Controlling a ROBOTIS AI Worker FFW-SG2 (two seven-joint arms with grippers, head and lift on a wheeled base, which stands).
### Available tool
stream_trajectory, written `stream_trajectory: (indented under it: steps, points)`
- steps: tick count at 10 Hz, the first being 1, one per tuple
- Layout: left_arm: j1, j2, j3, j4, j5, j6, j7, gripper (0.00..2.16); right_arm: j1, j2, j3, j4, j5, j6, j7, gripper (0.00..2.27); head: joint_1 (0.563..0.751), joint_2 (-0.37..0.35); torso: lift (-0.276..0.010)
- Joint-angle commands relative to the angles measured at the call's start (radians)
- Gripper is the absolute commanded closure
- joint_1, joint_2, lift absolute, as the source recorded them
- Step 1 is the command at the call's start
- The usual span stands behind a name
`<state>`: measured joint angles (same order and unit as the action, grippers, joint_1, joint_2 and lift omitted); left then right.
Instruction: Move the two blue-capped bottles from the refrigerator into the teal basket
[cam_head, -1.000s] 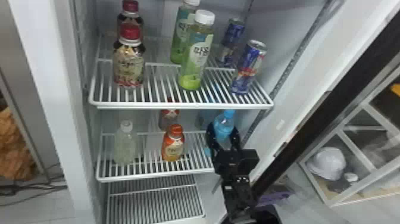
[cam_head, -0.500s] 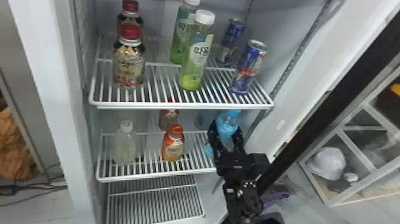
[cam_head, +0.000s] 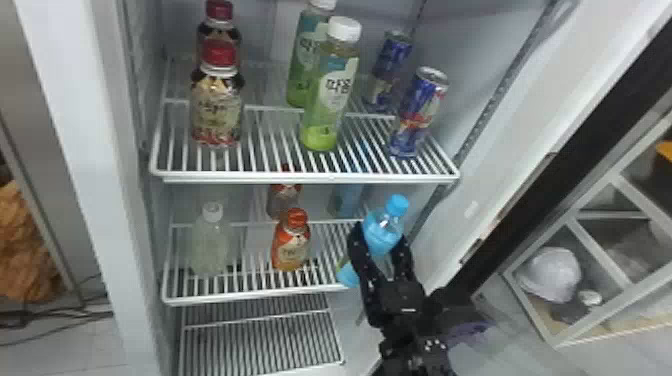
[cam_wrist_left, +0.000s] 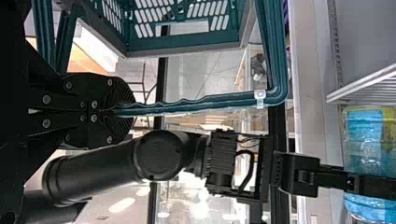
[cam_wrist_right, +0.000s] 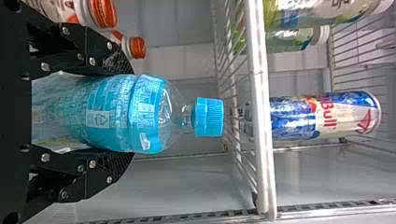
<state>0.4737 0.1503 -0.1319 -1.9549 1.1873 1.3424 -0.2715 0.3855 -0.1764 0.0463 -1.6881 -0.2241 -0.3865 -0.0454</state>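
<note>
Refrigerator (cam_head: 65, 125): white walls, white wire shelves.
Middle shelf (cam_head: 250, 295): front edge near the right corner adjoins the front blue-capped bottle (cam_wrist_right: 144, 114).
Right gripper (cam_head: 381, 234): clamping that bottle around its body, one finger along each side.
Left gripper (cam_wrist_left: 126, 110): fingers together on the handle (cam_wrist_left: 233, 99) of the teal basket (cam_wrist_left: 187, 43).
Rear bottle (cam_head: 347, 200): probably the second target, farther back on the middle shelf; cap hard to make out.
Expected weight: moderate if full; fill level cannot be told.
Expected stiffness: thin plastic, likely to yield under excess force.
Expected slip: moderate; smooth film, possibly damp from cold.
Hold point: mid-body, on the label; avoid the narrow neck.
Appearance: bright blue ribbed cap (cam_wrist_right: 208, 117), clear rounded shoulder, glossy blue label with pale print.
Attitude: leaning in the head view.
</note>
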Motion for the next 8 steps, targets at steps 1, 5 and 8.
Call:
stream_trajectory:
  steps: [1, 5, 8]
  points:
    - [0.000, 0.000, 0.000, 0.000, 0.000, 0.000, 0.000, 1.18, 0.051, 0.000, -0.013, -0.063, -0.003, 0.021, 0.012, 0.63, 0.695, -0.350, -0.136]
    - [0.002, 0.000, 0.002, 0.000, 0.002, 0.000, 0.000, 1.18, 0.194, 0.000, -0.046, -0.228, -0.012, 0.099, 0.053, 0.63, 0.695, -0.350, -0.136]
    - [0.005, 0.002, 0.002, 0.000, 0.002, 0.000, 0.000, 1.18, 0.316, 0.000, -0.089, -0.367, -0.012, 0.195, 0.104, 0.63, 0.695, -0.350, -0.136]
